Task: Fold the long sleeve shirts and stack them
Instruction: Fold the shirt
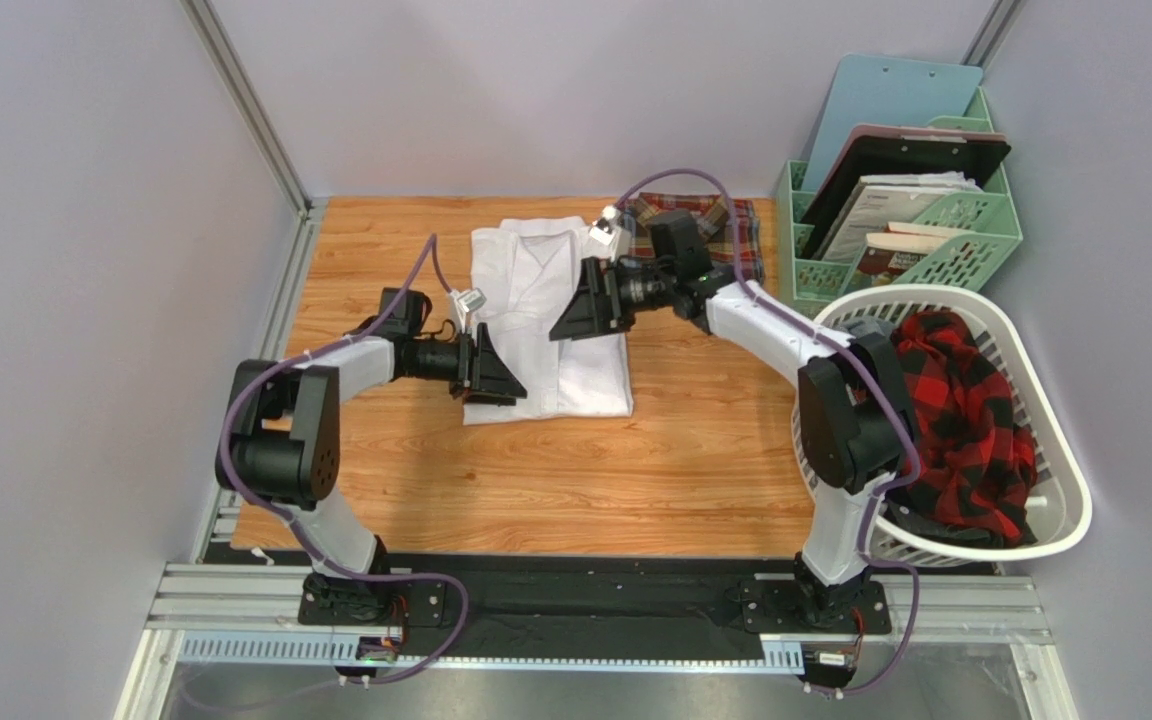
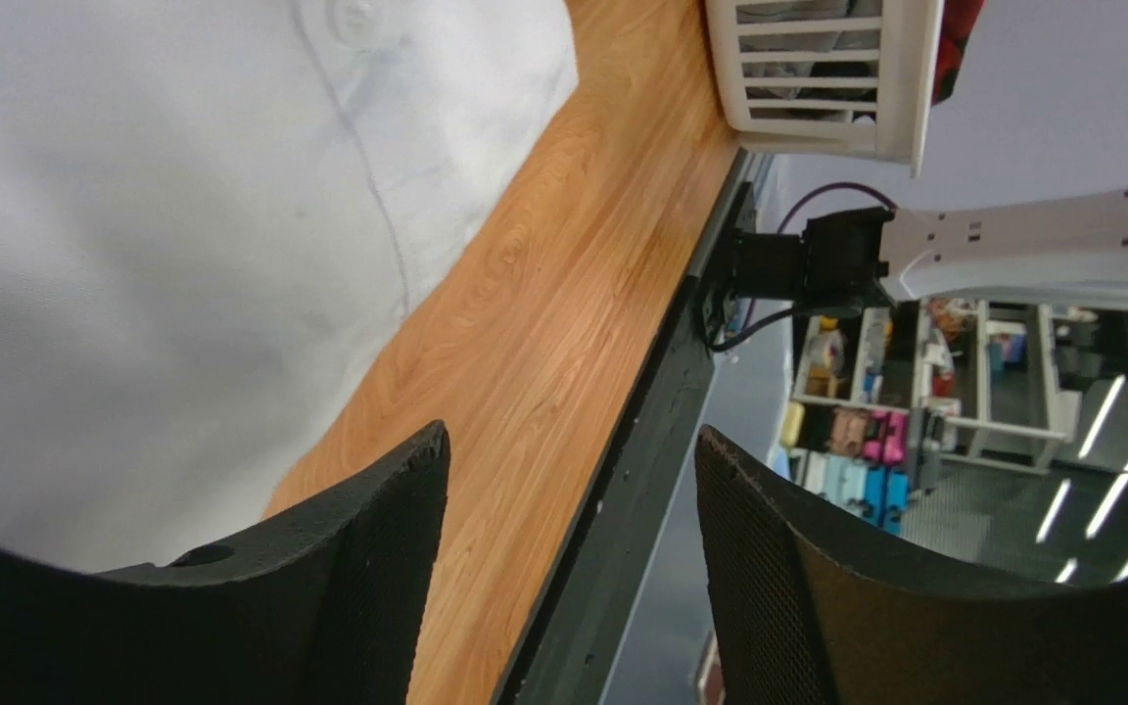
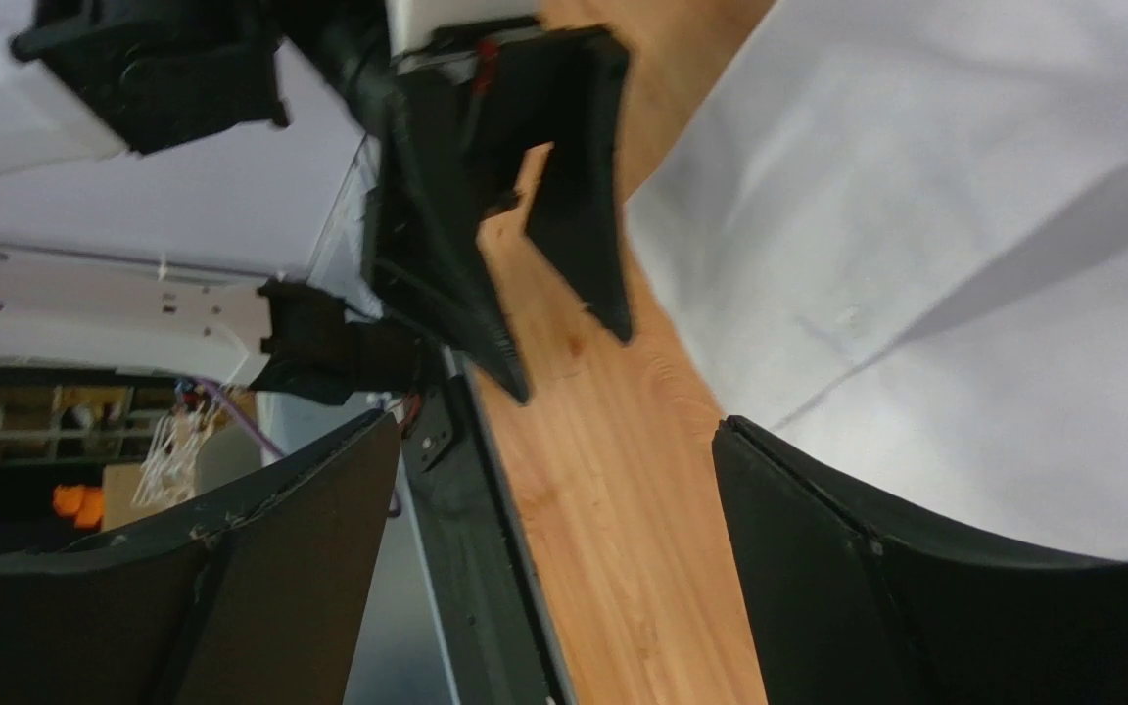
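Left end effector [image 1: 495, 369] and right end effector [image 1: 573, 309] — both gaping, empty — by white shirt [image 1: 543, 342].

- Your top view looks steeply down from above and behind the bases, far enough to hold the whole bench [image 1: 432, 465], the left arm [image 1: 342, 368], the right arm [image 1: 778, 323] and the basket [image 1: 1074, 477].
- Your left wrist view is rolled sideways and close over the white shirt [image 2: 129, 265]; the left fingers [image 2: 364, 558] frame its bottom, and ahead of them it faces the bench edge, the basket and the right arm.
- Your right wrist view, equally close and rolled, looks past the right fingers [image 3: 291, 558] at the left fingers just ahead.
- All three views share the white shirt and the wood beside the fingers.
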Robot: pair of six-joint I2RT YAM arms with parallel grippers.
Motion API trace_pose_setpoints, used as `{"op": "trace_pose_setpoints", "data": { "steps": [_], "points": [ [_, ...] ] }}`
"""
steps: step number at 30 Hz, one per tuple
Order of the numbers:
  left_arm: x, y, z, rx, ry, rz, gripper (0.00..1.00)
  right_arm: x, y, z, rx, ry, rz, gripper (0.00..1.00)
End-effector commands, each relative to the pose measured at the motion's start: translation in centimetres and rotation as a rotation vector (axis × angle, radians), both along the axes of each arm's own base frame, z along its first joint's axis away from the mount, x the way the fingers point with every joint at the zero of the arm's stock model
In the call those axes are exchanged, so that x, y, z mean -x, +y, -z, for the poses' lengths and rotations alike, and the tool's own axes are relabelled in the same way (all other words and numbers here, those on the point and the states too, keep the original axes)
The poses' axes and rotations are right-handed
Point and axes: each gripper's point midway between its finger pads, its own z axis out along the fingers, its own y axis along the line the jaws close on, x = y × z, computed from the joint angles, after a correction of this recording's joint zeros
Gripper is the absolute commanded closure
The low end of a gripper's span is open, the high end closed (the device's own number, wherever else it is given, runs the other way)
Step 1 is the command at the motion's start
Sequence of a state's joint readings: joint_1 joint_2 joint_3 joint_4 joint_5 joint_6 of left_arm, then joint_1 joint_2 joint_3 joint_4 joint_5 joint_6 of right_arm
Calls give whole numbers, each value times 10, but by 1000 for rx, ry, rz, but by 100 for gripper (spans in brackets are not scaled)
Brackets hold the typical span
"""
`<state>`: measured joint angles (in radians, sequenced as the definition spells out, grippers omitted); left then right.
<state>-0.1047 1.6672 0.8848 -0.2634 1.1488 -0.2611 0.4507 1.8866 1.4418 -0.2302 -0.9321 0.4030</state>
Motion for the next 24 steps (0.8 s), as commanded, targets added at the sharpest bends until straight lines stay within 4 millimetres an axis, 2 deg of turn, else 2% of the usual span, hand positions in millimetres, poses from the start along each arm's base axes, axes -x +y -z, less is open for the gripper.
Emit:
{"op": "trace_pose_setpoints", "data": {
  "steps": [1,2,5,6,9,11,13,15,16,18,19,20,22,23,24],
  "points": [
    [-18,-7,15,48,128,-47,30,36,27,57,-15,178,-65,14],
    [-22,-7,21,36,153,-64,30,37,29,77,7,245,-52,14],
    [-20,2,51,-68,258,-114,30,31,28,107,44,297,-19,14],
    [-19,7,59,-111,275,-131,30,29,23,123,69,317,1,14],
    [-10,24,82,-243,328,-169,30,26,12,152,122,367,30,14],
    [-9,29,90,-279,336,-185,30,25,7,162,147,384,49,14],
    [-9,29,88,-274,337,-194,30,27,4,168,164,386,35,14],
    [-9,29,82,-238,314,-180,30,30,3,163,160,358,-1,14],
    [-9,25,69,-177,285,-153,31,33,2,153,158,353,-15,14],
    [-8,26,56,-113,241,-135,33,37,3,133,125,329,-61,15],
    [-7,22,40,-56,183,-95,34,41,1,122,119,314,-84,15],
    [-5,21,32,-50,174,-78,35,43,2,99,84,272,-107,15],
    [-5,19,12,-15,106,-54,37,47,1,78,60,234,-130,18],
    [-10,19,5,-14,76,-53,38,47,1,62,38,204,-137,24],
    [-13,17,-2,-15,48,-49,40,44,0,55,29,194,-131,28]
  ]
}}
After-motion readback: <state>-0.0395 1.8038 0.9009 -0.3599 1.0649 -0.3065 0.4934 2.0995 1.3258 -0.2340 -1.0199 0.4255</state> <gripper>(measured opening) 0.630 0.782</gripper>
